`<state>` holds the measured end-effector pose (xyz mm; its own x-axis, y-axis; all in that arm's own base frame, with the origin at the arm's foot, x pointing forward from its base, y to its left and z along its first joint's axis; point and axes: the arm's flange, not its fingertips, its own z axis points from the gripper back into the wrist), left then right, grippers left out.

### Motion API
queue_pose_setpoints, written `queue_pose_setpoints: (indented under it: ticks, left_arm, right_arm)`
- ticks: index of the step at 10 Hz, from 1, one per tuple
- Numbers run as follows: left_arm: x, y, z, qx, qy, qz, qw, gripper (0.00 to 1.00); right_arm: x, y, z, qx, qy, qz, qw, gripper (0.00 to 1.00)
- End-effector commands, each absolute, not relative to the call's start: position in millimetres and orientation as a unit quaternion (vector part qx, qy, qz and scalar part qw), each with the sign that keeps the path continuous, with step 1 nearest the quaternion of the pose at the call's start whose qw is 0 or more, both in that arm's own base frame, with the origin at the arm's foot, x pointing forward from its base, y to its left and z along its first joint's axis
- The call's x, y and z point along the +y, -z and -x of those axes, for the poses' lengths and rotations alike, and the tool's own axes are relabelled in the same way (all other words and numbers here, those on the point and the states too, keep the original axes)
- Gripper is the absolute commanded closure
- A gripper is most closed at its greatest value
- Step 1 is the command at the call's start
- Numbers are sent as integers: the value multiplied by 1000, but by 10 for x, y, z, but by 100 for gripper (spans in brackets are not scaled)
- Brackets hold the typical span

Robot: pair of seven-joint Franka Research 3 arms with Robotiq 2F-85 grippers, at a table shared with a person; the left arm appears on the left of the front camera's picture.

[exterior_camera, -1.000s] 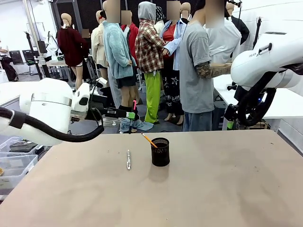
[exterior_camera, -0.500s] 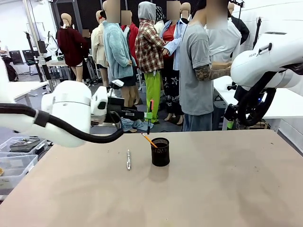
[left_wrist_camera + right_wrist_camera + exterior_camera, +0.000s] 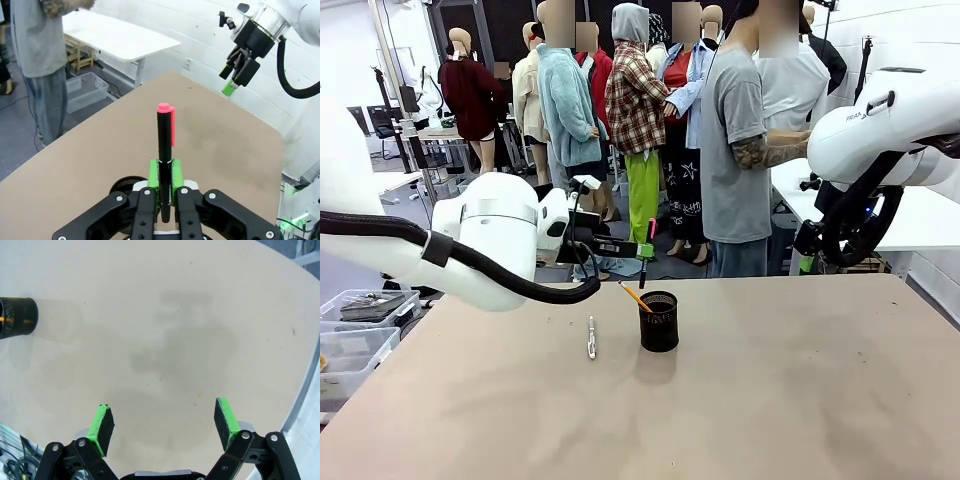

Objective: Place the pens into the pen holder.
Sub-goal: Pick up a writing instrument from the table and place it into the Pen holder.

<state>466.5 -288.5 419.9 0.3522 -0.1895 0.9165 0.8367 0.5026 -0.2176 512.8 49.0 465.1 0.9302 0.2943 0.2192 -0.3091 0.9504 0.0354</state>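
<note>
My left gripper is shut on a black pen with a pink cap. It holds the pen upright in the air, just up and left of the black mesh pen holder. An orange pencil leans out of the holder's left side. A silver pen lies on the table to the holder's left. In the left wrist view the black pen stands clamped between the green pads, with the holder's rim below. My right gripper hangs open over bare table, with the holder far off to the left.
A person in a grey shirt stands beyond the far edge. Clear plastic bins sit off the table's left side. My right arm is raised at the right, off the tabletop.
My left arm has swung to the right with the black pen, from well left of the holder to just beside it. The right arm has stayed put.
</note>
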Motion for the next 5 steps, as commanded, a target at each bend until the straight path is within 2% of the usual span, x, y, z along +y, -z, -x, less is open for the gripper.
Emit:
queue_pose_setpoints:
  ticks: [1, 5]
  left_arm:
    - [-3072, -4004, -4742, -477, 351, 353, 724, 100]
    - [-3301, -3716, -5018, -478, 342, 360, 725, 100]
  right_arm:
    - [482, -4640, -5134, -111, -159, -34, 980, 0]
    - [482, -4640, -5134, -111, -159, -34, 980, 0]
